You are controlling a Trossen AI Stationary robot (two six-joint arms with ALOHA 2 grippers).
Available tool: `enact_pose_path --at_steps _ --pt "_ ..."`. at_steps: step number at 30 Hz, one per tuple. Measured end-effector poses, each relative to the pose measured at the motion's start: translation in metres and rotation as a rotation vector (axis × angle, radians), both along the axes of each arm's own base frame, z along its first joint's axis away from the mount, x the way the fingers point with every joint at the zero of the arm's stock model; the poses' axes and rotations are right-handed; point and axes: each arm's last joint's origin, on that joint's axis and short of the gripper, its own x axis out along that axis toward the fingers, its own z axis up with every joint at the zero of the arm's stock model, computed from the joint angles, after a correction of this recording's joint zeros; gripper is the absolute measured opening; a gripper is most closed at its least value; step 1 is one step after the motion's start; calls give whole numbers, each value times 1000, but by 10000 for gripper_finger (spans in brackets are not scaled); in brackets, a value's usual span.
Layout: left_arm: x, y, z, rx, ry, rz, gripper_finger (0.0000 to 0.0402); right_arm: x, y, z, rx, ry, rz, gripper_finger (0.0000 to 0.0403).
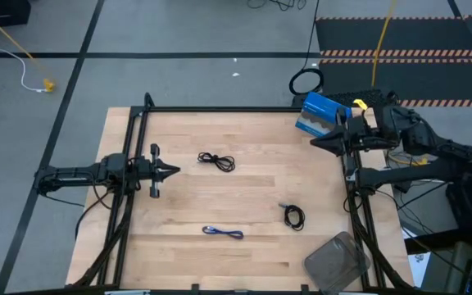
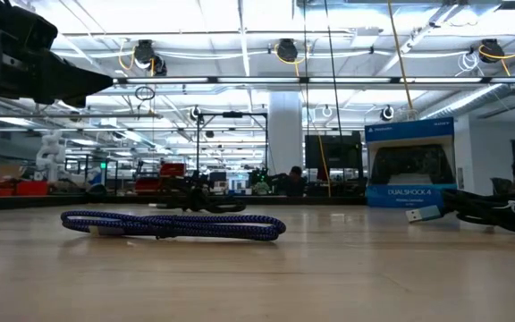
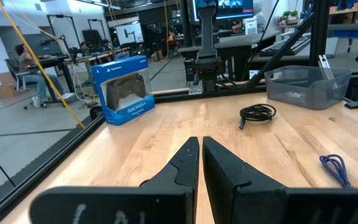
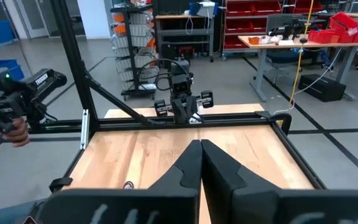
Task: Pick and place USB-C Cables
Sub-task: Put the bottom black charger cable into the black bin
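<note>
Three small coiled cables lie flat on the wooden table. One black cable (image 1: 217,161) is near the middle. The other black cable (image 1: 294,215) (image 3: 258,113) (image 2: 494,210) lies toward the right. The blue-purple cable (image 1: 224,233) (image 2: 173,224) (image 3: 335,167) is nearer the near edge. My left gripper (image 1: 174,170) (image 3: 201,146) hovers shut at the table's left side, left of the first black cable. My right gripper (image 1: 314,141) (image 4: 201,149) hovers shut at the far right, beside the blue box. Neither touches a cable.
A blue DualShock box (image 1: 319,115) (image 2: 409,165) (image 3: 124,90) stands at the far right corner. A clear plastic bin (image 1: 334,262) (image 3: 306,84) sits at the near right corner. A black ring-shaped loop (image 1: 306,82) and a yellow cord (image 1: 379,41) lie on the floor beyond. Black frame rails (image 1: 220,110) border the table.
</note>
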Motion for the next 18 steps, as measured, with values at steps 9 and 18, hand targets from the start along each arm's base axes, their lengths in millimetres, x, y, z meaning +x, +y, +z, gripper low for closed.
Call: enact_pose_path --at_steps 9,18 --pt "0 0 0 0 0 0 26 5 -1 15 2 28 0 0" --pt "-5 0 33 -131 -258 -26 26 9 -1 14 -19 38 -1 0"
